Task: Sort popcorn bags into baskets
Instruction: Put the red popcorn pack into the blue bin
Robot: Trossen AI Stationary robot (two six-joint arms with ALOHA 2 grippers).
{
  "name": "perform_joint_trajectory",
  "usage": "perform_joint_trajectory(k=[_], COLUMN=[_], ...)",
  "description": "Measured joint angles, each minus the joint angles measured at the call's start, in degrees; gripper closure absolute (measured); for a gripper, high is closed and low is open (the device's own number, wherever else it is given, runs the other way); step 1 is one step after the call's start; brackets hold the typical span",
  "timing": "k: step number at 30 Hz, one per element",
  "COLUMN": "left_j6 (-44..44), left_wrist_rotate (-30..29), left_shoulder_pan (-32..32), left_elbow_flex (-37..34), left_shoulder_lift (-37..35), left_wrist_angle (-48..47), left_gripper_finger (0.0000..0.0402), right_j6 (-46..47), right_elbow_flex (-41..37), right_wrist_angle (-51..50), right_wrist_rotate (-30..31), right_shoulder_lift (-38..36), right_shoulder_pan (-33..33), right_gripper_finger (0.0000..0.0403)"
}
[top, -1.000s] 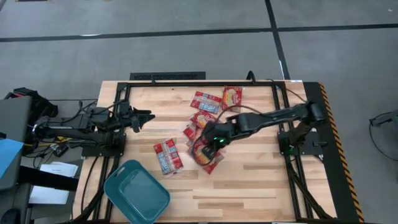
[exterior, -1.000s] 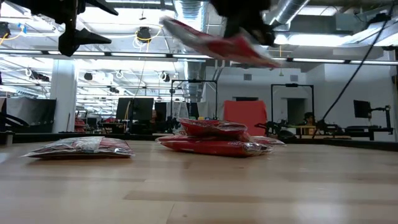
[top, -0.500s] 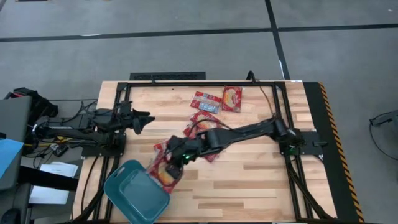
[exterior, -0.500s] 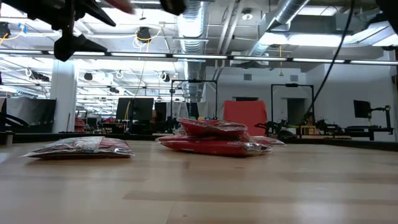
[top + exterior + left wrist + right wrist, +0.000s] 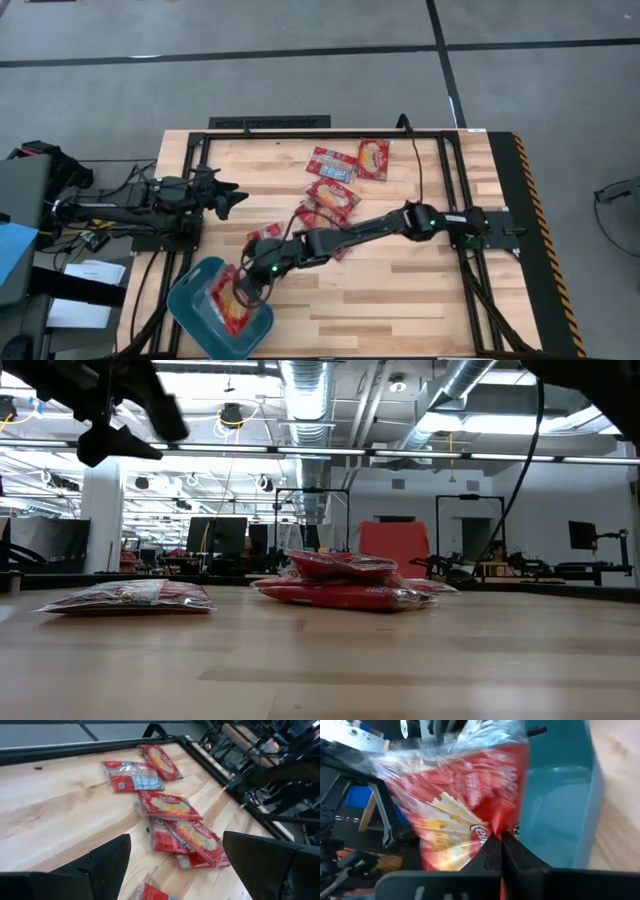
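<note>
The wooden bench fills the high view, framed by a black metal rail. At its near left corner sits the teal basket, turned at an angle to the bench edge.

The right arm stretches from its base on the right all the way across the bench to that basket. Its right tool hangs over the basket's right half with its fingers pinched together on one popcorn bag; the right wrist view shows the red packet dangling from the closed fingertips, with the basket's blue wall right beside it.

The left arm waits at the bench's left side, and its left tool stands wide with nothing between the fingers.

The other popcorn bags lie on the bench: two flat side by side near the far rail, an overlapping pile at mid-bench, and one just beyond the basket, partly hidden under the right arm. In the low view the pile and a single packet rest flat on the wood.
</note>
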Motion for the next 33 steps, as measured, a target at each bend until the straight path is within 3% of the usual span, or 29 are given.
perform_joint_trajectory(k=[10, 21, 25, 31, 33], left_j6=[-0.09, -0.15, -0.20, -0.61, -0.61], left_wrist_rotate=[0.02, 0.03, 0.03, 0.06, 0.04], left_shoulder_pan=[0.02, 0.02, 0.00, 0.02, 0.00], left_elbow_flex=[0.00, 0.00, 0.00, 0.00, 0.00], left_shoulder_lift=[-0.18, -0.18, -0.18, -0.18, -0.15], left_wrist_angle=[-0.67, -0.67, -0.67, -0.69, -0.72], left_gripper_finger=[0.0095, 0.0095, 0.0095, 0.0095, 0.0095], right_j6=[0.15, -3.61, -5.63, -10.07, -11.08], right_elbow_flex=[0.08, 0.09, 0.08, 0.21, 0.10], right_wrist_angle=[0.04, -1.32, -10.52, -32.76, -37.82], right_wrist_rotate=[-2.97, -2.94, 0.15, 14.86, 16.91], right_shoulder_lift=[3.77, 3.07, -1.22, -6.21, -6.39], right_shoulder_pan=[0.62, -0.92, -2.33, -3.88, -4.28], right_gripper_finger=[0.0368, 0.0235, 0.0212, 0.0218, 0.0219])
